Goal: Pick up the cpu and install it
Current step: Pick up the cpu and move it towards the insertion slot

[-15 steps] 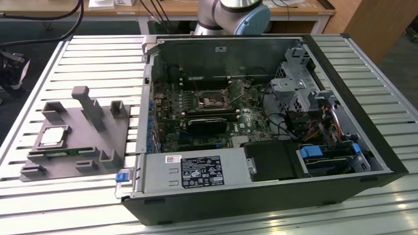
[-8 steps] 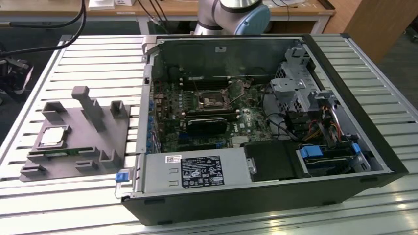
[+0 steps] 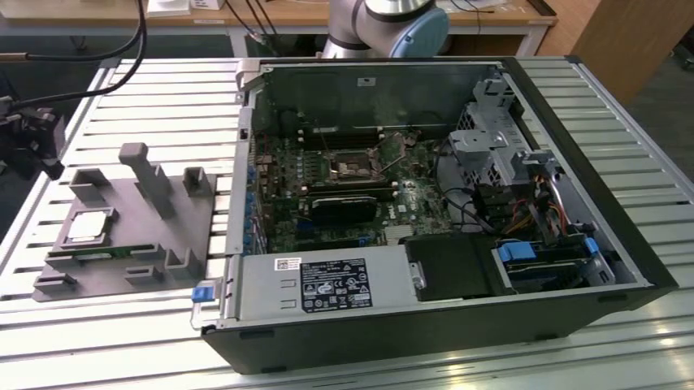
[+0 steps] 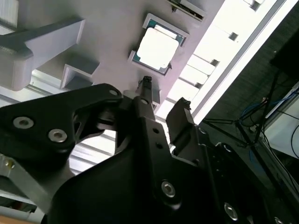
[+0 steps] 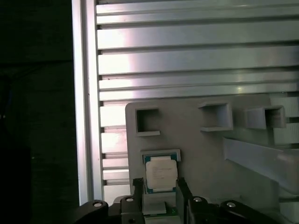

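Note:
The cpu [image 3: 88,227], a small square chip with a shiny metal top, lies flat in its recess on the grey fixture plate [image 3: 162,231] at the exterior view's left. Both wrist views show it too, cpu [image 4: 158,49] and cpu [image 5: 161,173]. My gripper [image 3: 44,158] hangs above the cpu. It is open, gripper [image 4: 164,95], with nothing between its black fingertips [image 4: 147,86]. In the first wrist view the gripper [image 5: 160,189] lines up with the chip, one finger on each side. The motherboard's socket [image 3: 353,166] sits inside the open computer case [image 3: 607,244].
A long green memory stick [image 3: 97,253] lies on the plate just in front of the cpu. Grey upright posts [image 3: 146,175] rise from the plate. The case's metal side wall [image 3: 240,162] stands between plate and motherboard. A black heatsink block [image 3: 347,203] lies in the case. Everything rests on a slatted aluminium table [image 3: 141,89].

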`<state>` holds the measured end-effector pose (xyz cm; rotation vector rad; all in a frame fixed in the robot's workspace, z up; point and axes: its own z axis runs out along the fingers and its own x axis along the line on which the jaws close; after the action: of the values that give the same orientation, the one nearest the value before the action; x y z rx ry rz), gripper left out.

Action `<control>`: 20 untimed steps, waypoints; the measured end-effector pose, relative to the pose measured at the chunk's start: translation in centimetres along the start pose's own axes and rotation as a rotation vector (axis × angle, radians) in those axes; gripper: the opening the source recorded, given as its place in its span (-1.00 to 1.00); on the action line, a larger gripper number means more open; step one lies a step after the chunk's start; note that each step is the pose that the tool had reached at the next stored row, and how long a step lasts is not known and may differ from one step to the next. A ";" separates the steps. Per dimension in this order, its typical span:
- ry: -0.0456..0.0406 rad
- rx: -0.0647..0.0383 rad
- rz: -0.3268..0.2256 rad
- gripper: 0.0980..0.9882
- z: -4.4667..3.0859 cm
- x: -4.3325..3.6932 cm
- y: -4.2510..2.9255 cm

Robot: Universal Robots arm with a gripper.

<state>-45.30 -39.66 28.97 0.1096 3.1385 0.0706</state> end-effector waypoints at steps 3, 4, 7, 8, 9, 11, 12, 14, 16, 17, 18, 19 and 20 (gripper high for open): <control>0.0000 0.000 -0.001 -0.15 0.53 -0.01 -0.12; 0.0001 0.000 -0.001 -0.03 0.71 0.00 -0.14; 0.0002 0.000 -0.001 0.23 1.26 -0.01 -0.18; -0.0001 0.000 -0.001 0.23 1.39 -0.01 -0.19; -0.0002 0.000 -0.001 0.37 1.47 -0.01 -0.20; -0.0003 0.000 -0.001 0.49 1.62 -0.01 -0.21; -0.0012 0.000 -0.001 0.62 1.70 -0.01 -0.23; -0.0019 0.000 -0.001 0.75 1.92 -0.02 -0.27; -0.0018 0.000 -0.002 0.99 2.15 -0.02 -0.32; -0.0019 0.000 -0.002 1.00 2.31 -0.02 -0.36; -0.0019 0.000 -0.002 1.00 2.50 -0.03 -0.41; -0.0019 0.000 -0.002 1.00 2.68 -0.02 -0.44; -0.0019 0.000 -0.003 1.00 2.86 -0.02 -0.45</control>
<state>-45.30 -39.98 26.09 0.1053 3.1367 0.0706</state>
